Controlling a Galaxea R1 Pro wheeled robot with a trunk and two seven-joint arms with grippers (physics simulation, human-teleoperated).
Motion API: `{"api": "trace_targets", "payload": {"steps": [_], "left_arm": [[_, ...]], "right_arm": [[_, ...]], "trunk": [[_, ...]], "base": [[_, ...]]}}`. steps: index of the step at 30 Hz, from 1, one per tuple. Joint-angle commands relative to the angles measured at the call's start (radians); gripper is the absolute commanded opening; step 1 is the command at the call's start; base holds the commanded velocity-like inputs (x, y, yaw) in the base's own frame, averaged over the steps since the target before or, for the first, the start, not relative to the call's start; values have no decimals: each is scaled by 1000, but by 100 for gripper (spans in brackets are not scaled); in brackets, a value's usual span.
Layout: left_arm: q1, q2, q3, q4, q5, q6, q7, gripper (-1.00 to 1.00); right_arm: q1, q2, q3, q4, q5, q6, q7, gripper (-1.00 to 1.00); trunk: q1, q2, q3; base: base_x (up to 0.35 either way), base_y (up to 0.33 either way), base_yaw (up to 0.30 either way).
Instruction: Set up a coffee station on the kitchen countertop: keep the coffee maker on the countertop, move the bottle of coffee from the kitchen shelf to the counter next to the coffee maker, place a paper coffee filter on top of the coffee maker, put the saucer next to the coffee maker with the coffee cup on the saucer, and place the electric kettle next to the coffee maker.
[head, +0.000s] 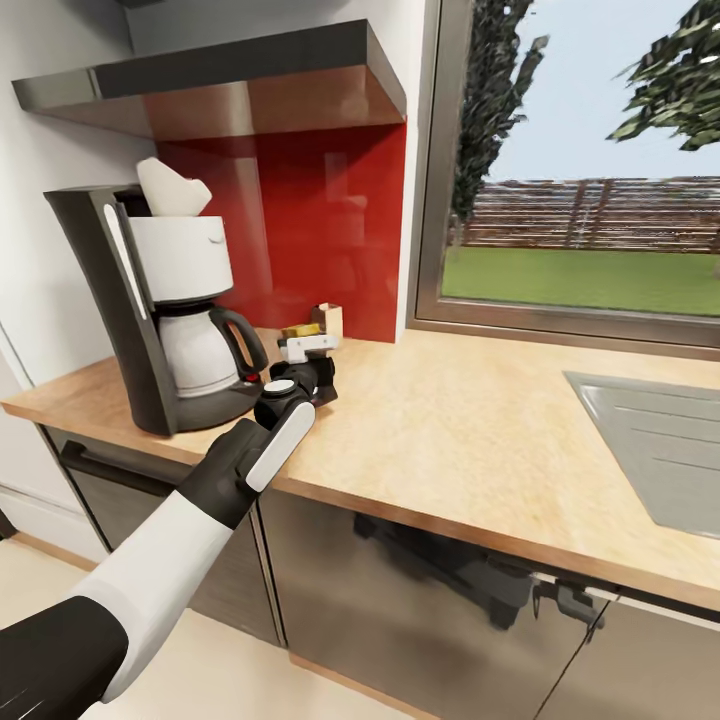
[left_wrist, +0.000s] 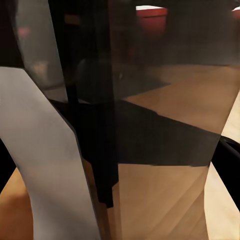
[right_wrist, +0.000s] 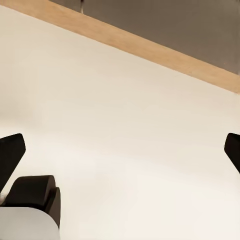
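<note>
1. We see the tall black drip coffee maker (head: 150, 310) with white filter housing and white carafe standing at the near-left end of the long light wood kitchen countertop (head: 470, 430), upright, against the white wall.
2. A pale wedge-shaped paper coffee filter (head: 170, 188) sits on top of the coffee maker, tilted, poking up from the housing.
3. Above it hangs the thin glossy black kitchen shelf (head: 230, 75) with a wood-toned underside; a red backsplash panel (head: 320, 220) lies behind.
4. The left arm reaches over the counter edge; the left gripper (head: 308, 352) is just beside the carafe's black handle, on the side towards the window.
5. At the gripper tips we make out a small dark bottle of coffee with a yellow-gold cap (head: 302, 329), mostly hidden by the wrist, near the backsplash. It seems to be between the fingers, but we cannot tell whether they pinch it or are spread.
6. The left wrist view is blurred dark and glassy shapes over wood; nothing is readable there.
7. The right gripper (right_wrist: 120, 150) points at pale floor, its black fingertips (right_wrist: 10, 152) spread wide apart, holding nothing.
8. A grey steel sink (head: 660, 440) is set in the counter at the right, below a window (head: 590, 170).
</note>
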Motion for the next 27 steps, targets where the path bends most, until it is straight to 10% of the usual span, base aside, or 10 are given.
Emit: {"api": "trace_targets", "payload": {"steps": [1,27], "left_arm": [[-1,0,-2,-1,8,2,9,-100],[-1,0,-2,-1,7,2,9,-100]], "right_arm": [[0,-1,7,1,-7,-4,2,100],[0,-1,7,1,-7,-4,2,100]], "trunk": [[0,0,-1],[0,0,-1]], "base": [[87,0,0],[38,0,0]]}}
